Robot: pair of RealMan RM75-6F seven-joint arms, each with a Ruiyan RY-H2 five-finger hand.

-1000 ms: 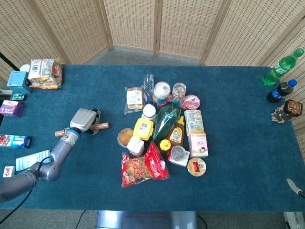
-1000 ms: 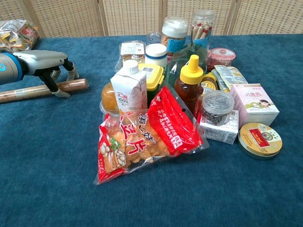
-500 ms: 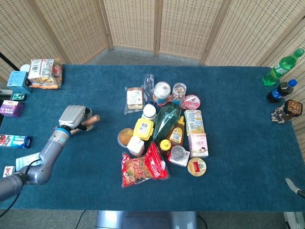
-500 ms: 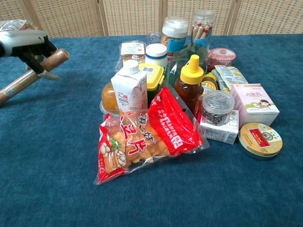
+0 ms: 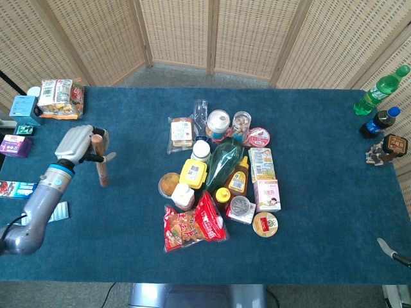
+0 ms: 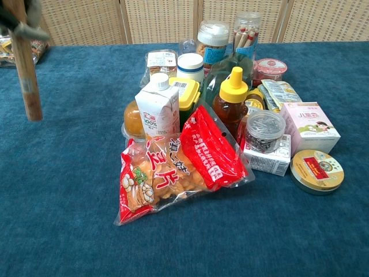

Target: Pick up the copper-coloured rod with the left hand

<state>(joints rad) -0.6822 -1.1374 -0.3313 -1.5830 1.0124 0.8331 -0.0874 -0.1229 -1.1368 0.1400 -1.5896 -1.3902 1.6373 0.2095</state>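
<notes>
Blue carpet-like cloth over the whole table (image 5: pixel 308 212), woven cane screens (image 5: pixel 244 35) standing behind. Heaped at the middle: a red snack bag (image 6: pixel 173 167) at the front, a white carton (image 6: pixel 157 107) and a honey bottle with a yellow cap (image 6: pixel 232 104) just behind it, a pink box (image 6: pixel 311 127) and a round tin (image 6: pixel 316 170) to the right. Well apart at the far right edge, a green bottle (image 5: pixel 381 88) beside a dark cola bottle (image 5: pixel 379 122). Along the left edge, small boxes and a snack packet (image 5: pixel 59 97).

Left hand (image 5: pixel 78 144) raised above the cloth on the left, fingers wrapped around the top of the copper-coloured rod (image 5: pixel 100 160). Rod held clear of the table, hanging almost upright, lower end free in the chest view. Only a sliver of the hand visible there at the top corner.

At the lower right edge of the head view, a thin pale tip, probably of the right hand (image 5: pixel 392 250); too little visible to tell whether open or closed.
</notes>
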